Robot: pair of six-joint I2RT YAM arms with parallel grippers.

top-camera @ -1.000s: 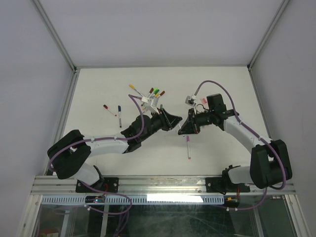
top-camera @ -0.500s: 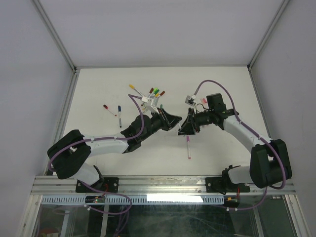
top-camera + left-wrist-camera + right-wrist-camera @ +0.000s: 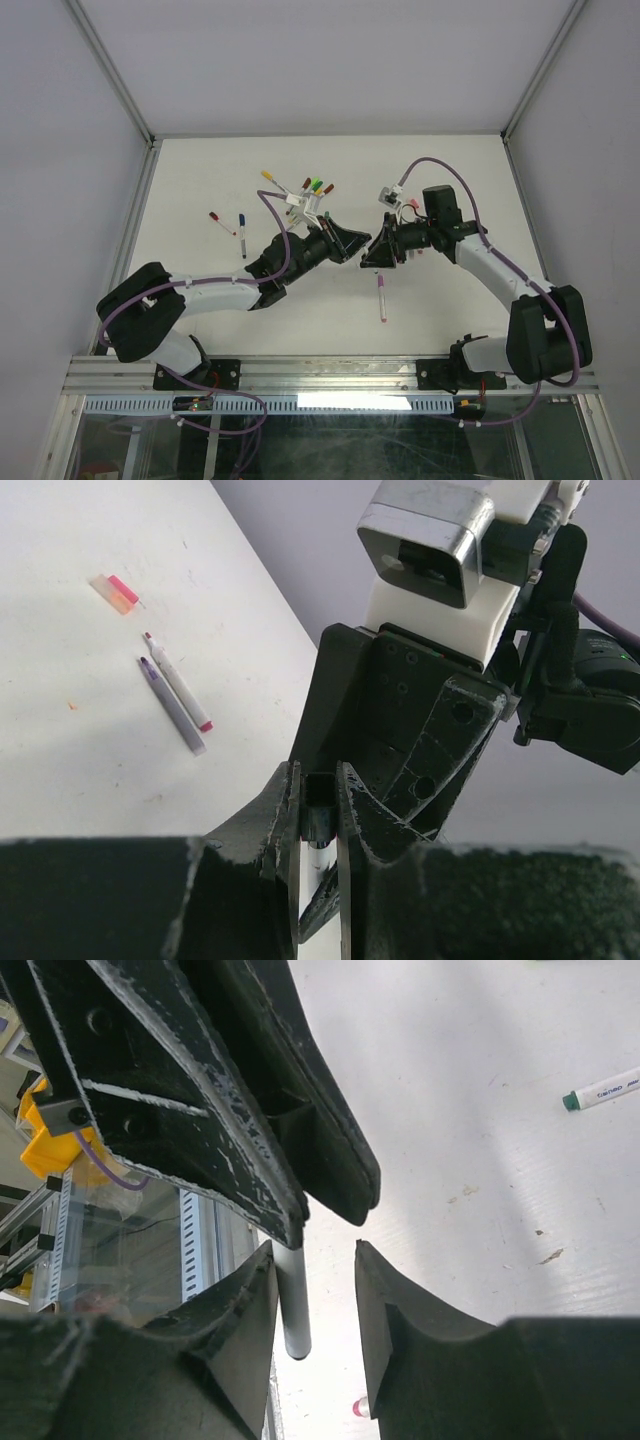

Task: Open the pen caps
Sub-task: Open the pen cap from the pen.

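Note:
My left gripper [image 3: 350, 247] and right gripper [image 3: 373, 254] meet tip to tip above the middle of the table. The left gripper [image 3: 318, 776] is shut on a pen [image 3: 319, 825], dark between the fingertips with a white barrel behind. The pen's grey end [image 3: 293, 1305] sticks out into the right gripper [image 3: 315, 1252], which is open around it, one finger close beside it. A bunch of pens with coloured pen caps [image 3: 314, 187] lies behind the left gripper. Two loose pen caps [image 3: 115, 591], pink and orange, lie on the table.
A pink pen [image 3: 381, 298] lies on the table under the grippers. Two pens [image 3: 232, 224] lie at the left, and another pair [image 3: 176, 692] by the loose caps. A green-ended pen [image 3: 603, 1090] lies just behind the left gripper. The table's walls stand at both sides.
The right gripper has opened from shut and shifted slightly toward the far side. The left jaws have closed tighter on the pen.

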